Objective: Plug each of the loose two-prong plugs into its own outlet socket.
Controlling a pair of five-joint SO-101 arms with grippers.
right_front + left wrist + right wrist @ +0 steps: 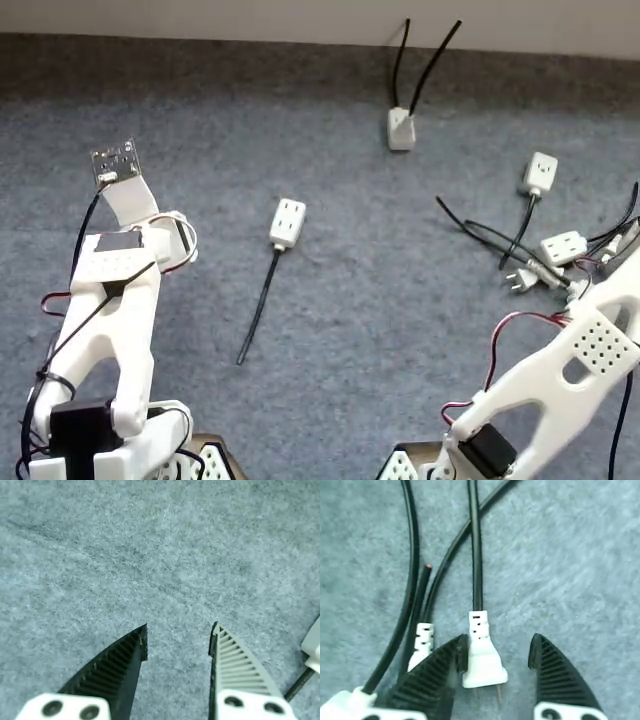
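The table (330, 380) is covered in grey, felt-like carpet with a short, mottled nap. At the left, the white plastic left arm (110, 300) stands over bare carpet. The left gripper (180, 627) is partly open with nothing between its ribbed, wedge-shaped fingers (117, 667), one black and one pale grey.

Near the middle lies the middle socket (288, 222), a small white rectangular block with its slotted face up. Its thin black cord (258, 305) trails toward the near edge. Farther back sits the back block (401, 128), a white cube with two black cords rising from it.

To the right, the upper socket (540, 172) and the lower socket (563, 247) are white blocks lying among a tangle of glossy black cords. The right arm (560, 380), in perforated white plastic, reaches in there.

The right gripper (500, 637) is partly open, its two black ribbed fingers either side of a white two-prong plug (482, 655). The plug has a moulded body, a ridged neck and two metal prongs. It lies on the carpet just beside one finger, apart from the other. A second plug (422, 642) is partly hidden behind that finger. Nearby is a cut cord end (426, 569) with a coppery tip.
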